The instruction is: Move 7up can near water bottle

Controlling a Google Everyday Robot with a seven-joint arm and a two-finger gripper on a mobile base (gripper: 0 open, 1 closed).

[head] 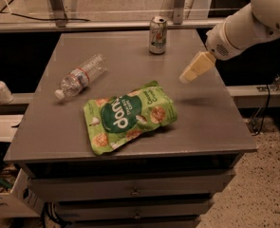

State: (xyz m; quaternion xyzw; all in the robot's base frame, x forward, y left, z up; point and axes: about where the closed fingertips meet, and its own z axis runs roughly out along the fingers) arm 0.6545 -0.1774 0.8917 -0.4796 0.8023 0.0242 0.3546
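Silvery-white aluminium 7up can (157,35) stands upright at the top centre of the frame, on the far edge of the grey table (215,127). It is up and left of the cream gripper (191,72), which hovers at right; whether that is open or closed cannot be told. The clear crinkled plastic water bottle (80,76) lies slantwise at left.

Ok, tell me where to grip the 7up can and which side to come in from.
Grip the 7up can across the middle of its round side wall, since it stands upright near the far edge of the table. Come in from its front-right, where the gripper hovers above the tabletop; nothing stands between them. This is probably the shortest approach.
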